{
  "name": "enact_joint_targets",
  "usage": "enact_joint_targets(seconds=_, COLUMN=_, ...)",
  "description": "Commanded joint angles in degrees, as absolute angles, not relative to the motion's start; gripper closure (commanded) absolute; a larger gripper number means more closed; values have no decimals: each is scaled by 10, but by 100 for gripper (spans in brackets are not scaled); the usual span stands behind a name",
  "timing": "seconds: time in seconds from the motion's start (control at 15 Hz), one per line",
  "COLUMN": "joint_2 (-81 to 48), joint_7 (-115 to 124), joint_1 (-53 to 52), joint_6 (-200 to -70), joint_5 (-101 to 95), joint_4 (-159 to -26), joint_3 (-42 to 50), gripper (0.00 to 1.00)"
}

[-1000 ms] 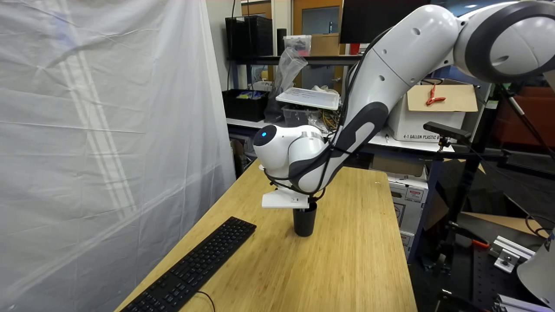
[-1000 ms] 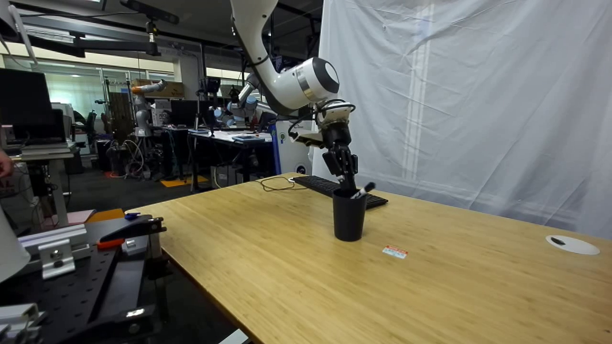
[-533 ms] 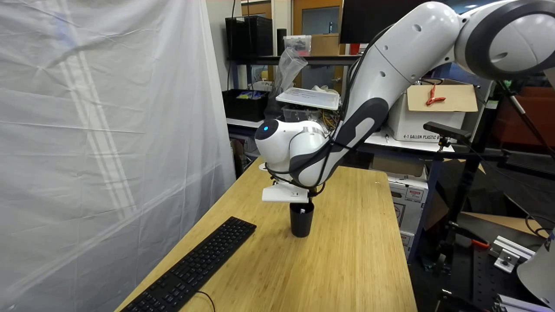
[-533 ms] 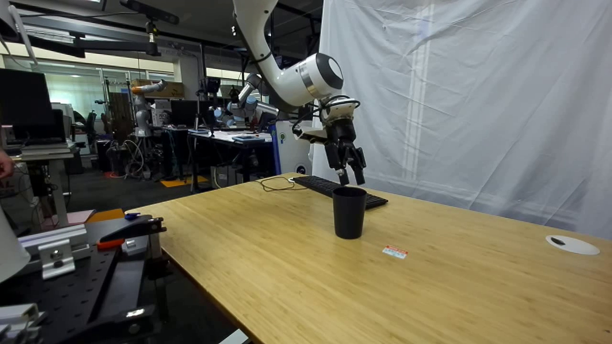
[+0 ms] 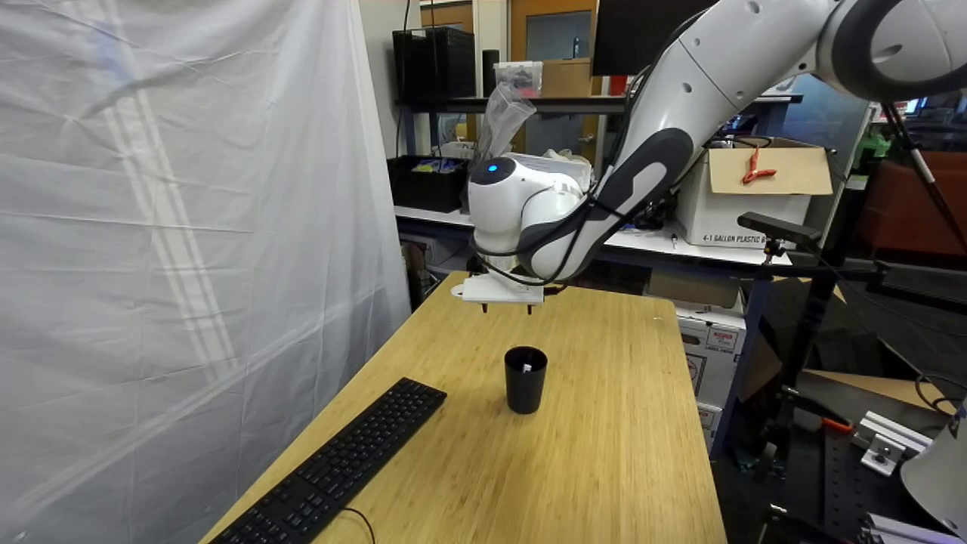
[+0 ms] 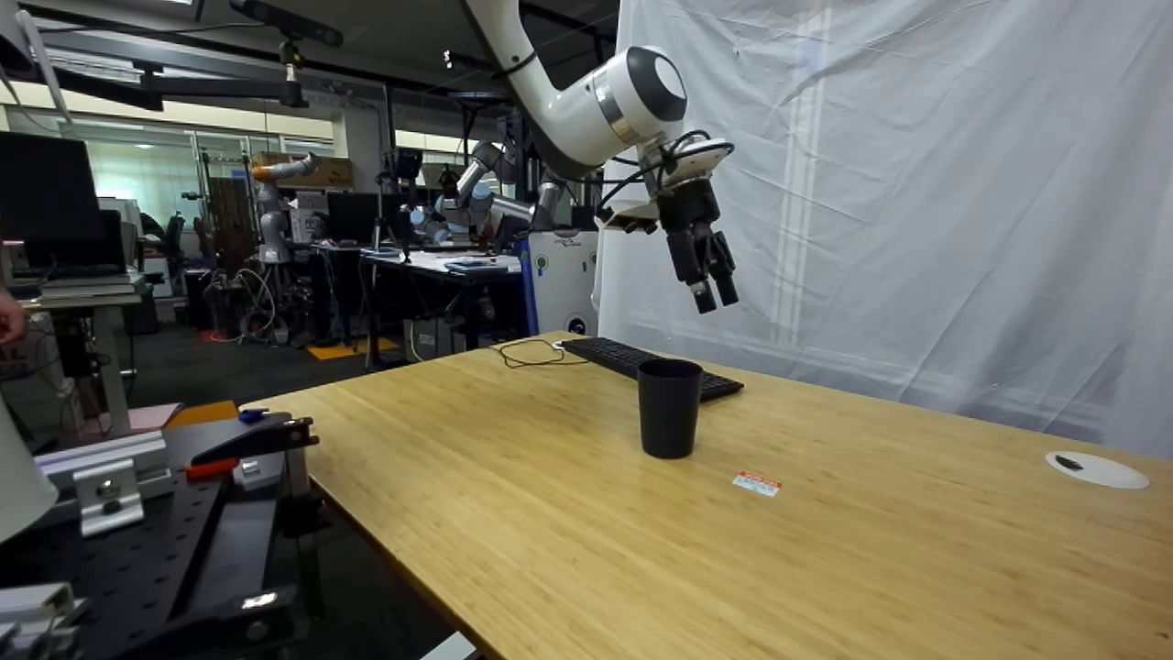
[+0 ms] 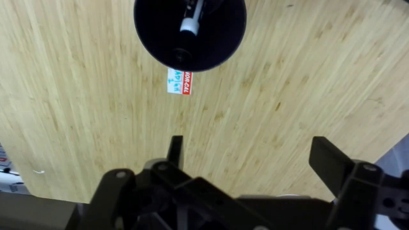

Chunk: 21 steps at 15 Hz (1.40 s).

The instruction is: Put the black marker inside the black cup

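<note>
The black cup (image 5: pixel 524 394) stands upright on the table and shows in both exterior views, seen from its side as a plain black cup (image 6: pixel 668 414). Inside it lies the black marker (image 7: pixel 190 25), its white band visible through the cup's mouth in the wrist view; a pale bit of the marker (image 5: pixel 526 368) also shows in an exterior view. My gripper (image 6: pixel 717 304) hangs above the table, higher than the cup and off to one side of it. In the wrist view the gripper (image 7: pixel 246 142) is open, with only bare tabletop between its fingers.
A long black keyboard (image 5: pixel 340 461) lies near the cup, its cable on the table. A red-and-white sticker (image 6: pixel 758 483) is stuck on the wood. A white curtain (image 6: pixel 880 229) hangs along one table edge. A round white disc (image 6: pixel 1098 469) sits at the far side.
One second ago the fingers were down at the cup, with the marker sticking out over its rim. The gripper opened, the marker sank into the cup, and the arm rose away. The cup shifted slightly.
</note>
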State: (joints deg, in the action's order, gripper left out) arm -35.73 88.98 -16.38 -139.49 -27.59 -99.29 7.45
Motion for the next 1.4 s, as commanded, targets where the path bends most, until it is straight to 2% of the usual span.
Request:
enact_joint_targets(seconds=0.0, joint_2=-342, joint_7=769, joint_1=-115, joint_6=-1492, joint_5=-250, joint_4=-1031, joint_3=51, gripper=0)
enact_joint_targets(seconds=0.27, joint_2=-351, joint_7=587, joint_1=-57, joint_6=-1536, joint_5=-192, joint_4=-1035, joint_3=14, gripper=0)
enact_joint_targets(seconds=0.53, joint_2=-351, joint_7=410, joint_1=34, joint_6=-1530, joint_5=-145, joint_4=-1033, joint_3=-73, gripper=0)
enact_joint_targets(seconds=0.8, joint_2=-355, joint_7=235, joint_1=138, joint_6=-1476, joint_5=-101, joint_4=-1018, joint_3=-175, gripper=0)
enact_joint_targets(seconds=0.93, joint_2=-354, joint_7=157, joint_1=169, joint_6=-1406, joint_5=-71, joint_4=-1000, joint_3=-202, gripper=0)
enact_joint_targets(seconds=1.0, joint_2=-354, joint_7=134, joint_1=175, joint_6=-1357, joint_5=-66, joint_4=-983, joint_3=-204, gripper=0)
enact_joint_targets(seconds=1.07, joint_2=-343, joint_7=82, joint_1=120, joint_6=-1324, joint_5=-8, joint_4=-969, joint_3=-138, gripper=0)
enact_joint_targets(seconds=1.33, joint_2=-341, joint_7=55, joint_1=75, joint_6=-1212, joint_5=5, joint_4=-913, joint_3=-74, gripper=0)
